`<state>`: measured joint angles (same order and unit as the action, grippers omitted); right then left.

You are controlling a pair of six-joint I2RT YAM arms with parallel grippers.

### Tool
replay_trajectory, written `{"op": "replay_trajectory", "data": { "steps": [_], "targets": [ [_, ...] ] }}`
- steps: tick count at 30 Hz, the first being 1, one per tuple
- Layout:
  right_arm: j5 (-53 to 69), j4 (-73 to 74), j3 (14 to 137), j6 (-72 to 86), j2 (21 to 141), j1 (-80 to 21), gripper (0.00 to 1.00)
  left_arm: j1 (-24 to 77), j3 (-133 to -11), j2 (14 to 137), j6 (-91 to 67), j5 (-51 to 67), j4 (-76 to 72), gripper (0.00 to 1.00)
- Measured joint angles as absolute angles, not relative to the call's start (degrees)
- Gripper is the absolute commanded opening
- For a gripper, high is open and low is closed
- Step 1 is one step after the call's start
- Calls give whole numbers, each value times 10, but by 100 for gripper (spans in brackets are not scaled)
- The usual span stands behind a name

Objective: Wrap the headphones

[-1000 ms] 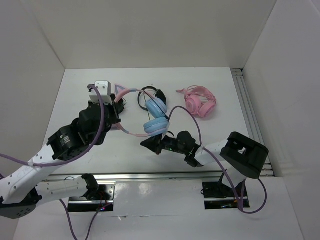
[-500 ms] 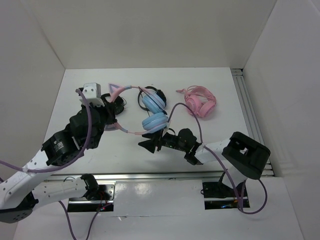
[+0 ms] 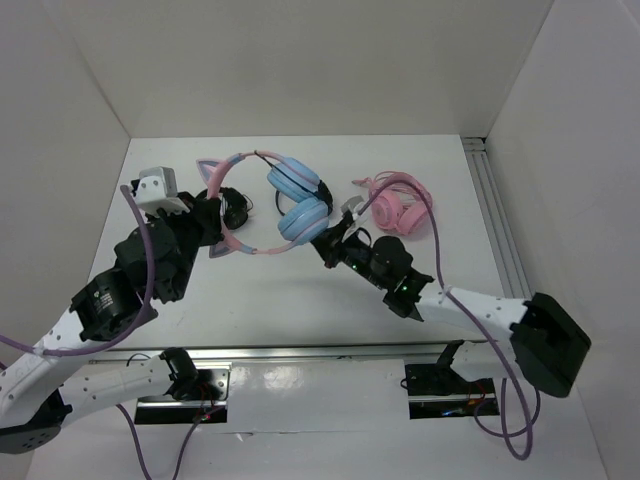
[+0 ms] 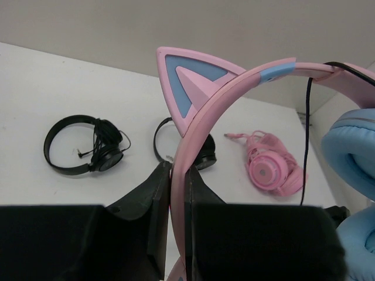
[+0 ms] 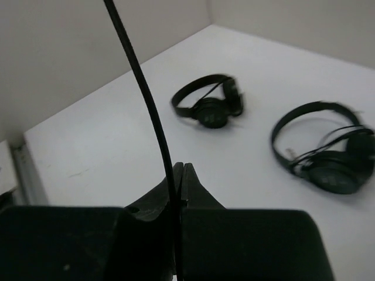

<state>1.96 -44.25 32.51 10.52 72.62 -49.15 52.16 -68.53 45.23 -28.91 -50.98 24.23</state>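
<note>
The headphones (image 3: 296,200), with light blue ear cups and a thin pink cat-ear headband (image 4: 202,111), hang above the table at the middle. My left gripper (image 3: 213,217) is shut on the headband, which is pinched upright between the fingers (image 4: 177,168). The blue cups (image 4: 351,153) hang at the right of the left wrist view. My right gripper (image 3: 326,246) sits just right of and below the cups, shut on the thin black cable (image 5: 147,93), which rises from the closed tips (image 5: 179,168) toward the upper left.
All-pink headphones (image 3: 402,210) lie at the back right of the table (image 3: 450,260). Two smaller black headphones (image 4: 88,146) (image 4: 202,153) lie on the table under the lifted pair. White walls close in three sides, and a metal rail (image 3: 500,230) runs along the right.
My left arm has moved only a little, carrying the headphones up by the headband. My right gripper opened, moved right and farther back beside the cups, and shut again on the cable.
</note>
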Motion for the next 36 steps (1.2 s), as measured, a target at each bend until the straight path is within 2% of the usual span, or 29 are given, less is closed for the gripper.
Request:
{"op": "replay_trajectory", "data": {
  "steps": [7, 16, 24, 27, 28, 32, 36],
  "targets": [
    [-135, -258, 387, 43, 591, -466, 0, 521, -685, 438, -305, -502, 213, 0],
    [-261, -64, 433, 34, 480, -434, 0, 521, -685, 481, -329, -454, 207, 0],
    [-278, 11, 521, 30, 477, -434, 0, 522, -682, 472, -352, -442, 172, 0],
    [-276, 27, 519, 30, 479, -434, 9, 522, -681, 467, -354, -435, 162, 0],
    [-277, 29, 515, 30, 479, -434, 20, 522, -682, 468, -355, -434, 159, 0],
    [-310, 32, 498, 30, 491, -426, 19, 521, -724, 492, -359, -435, 163, 0],
    [-329, 44, 496, 69, 549, -369, 19, 521, -781, 512, -359, -430, 160, 0]
  ]
}}
